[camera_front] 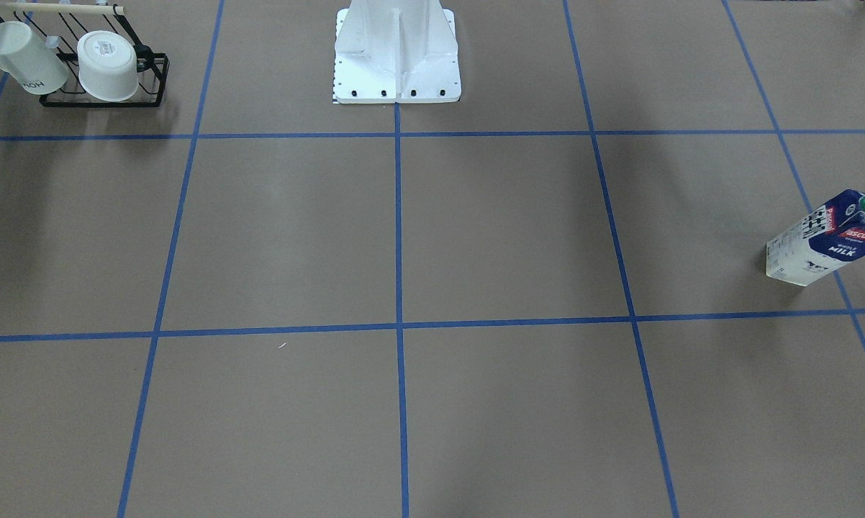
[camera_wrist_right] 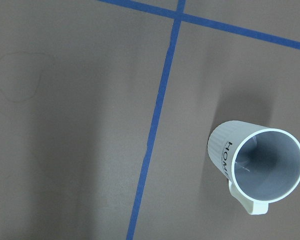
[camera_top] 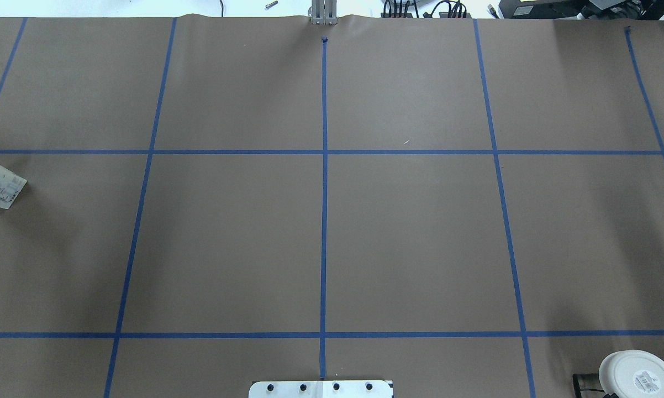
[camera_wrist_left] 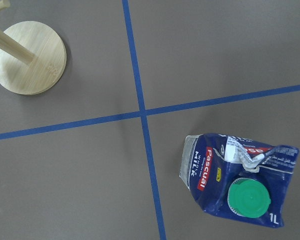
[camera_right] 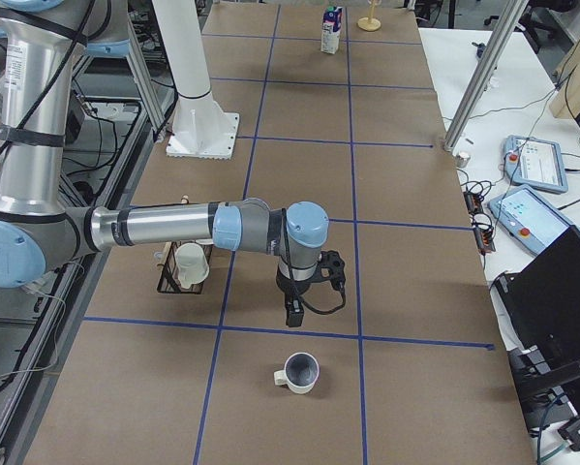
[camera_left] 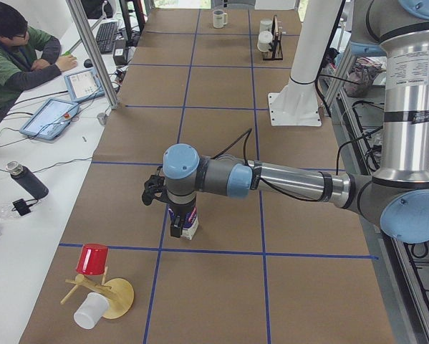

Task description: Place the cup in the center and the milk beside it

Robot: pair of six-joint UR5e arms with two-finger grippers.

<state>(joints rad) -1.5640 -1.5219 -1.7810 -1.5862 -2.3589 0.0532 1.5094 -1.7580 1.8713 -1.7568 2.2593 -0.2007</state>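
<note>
A: Spread of the left claw (camera_left: 177,228)?

B: Wide open, with no fingers in the wrist view. The right claw (camera_right: 294,312) is wide open too.

A: And under each?

B: Below the left claw, slightly to one side, the milk (camera_wrist_left: 235,185), upright with green cap on top. Below the right claw and apart from it, the cup (camera_right: 299,371), standing mouth up with handle unobstructed.

A: Why hung there?

B: Probably to line up a straight drop onto each for a grasp from above. Neither thing yet at the center (camera_top: 323,243), itself well away from both claws, so likely the very start of the job.

A: Any writing?

B: On the milk: "Pascual" on the red band, "WHOLE MILK" beneath, "1L" near the cap. On the cup's smooth side: "HOM", with any further letters turned out of sight.
</note>
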